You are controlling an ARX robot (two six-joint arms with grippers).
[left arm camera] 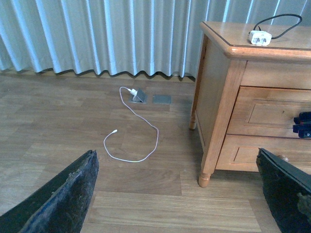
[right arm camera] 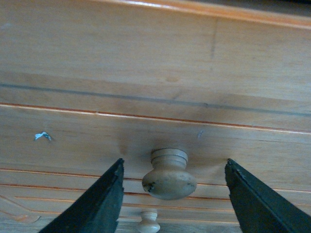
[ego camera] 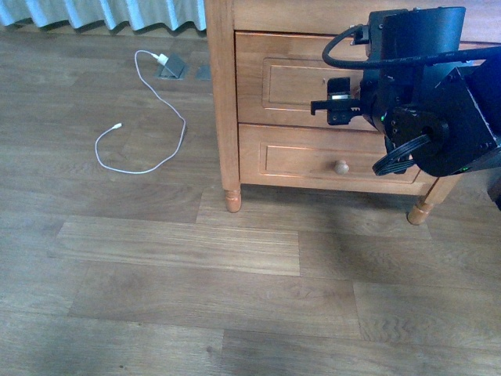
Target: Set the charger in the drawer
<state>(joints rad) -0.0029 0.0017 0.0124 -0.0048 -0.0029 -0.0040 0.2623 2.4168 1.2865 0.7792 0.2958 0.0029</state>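
- The charger point(left arm camera: 258, 37) is sitting on top of the nightstand point(left arm camera: 228, 34) near its front edge, with its black cable looped behind it. Nothing is holding it.
- The drawer point(ego camera: 290, 78) looks fully shut, so opening it comes first, I'd say.
- The right gripper point(right arm camera: 174, 162) is spread open with a finger on either side of the knob point(right arm camera: 169, 174), not pinching yet.
- Tip: close on the narrow neck behind the bulb, then pull straight out and level so the knob doesn't slip free.
- The left gripper point(left arm camera: 175, 154) is wide open, empty, and high over the floor.
- Ignore the white cable point(ego camera: 149, 117) on the floor.
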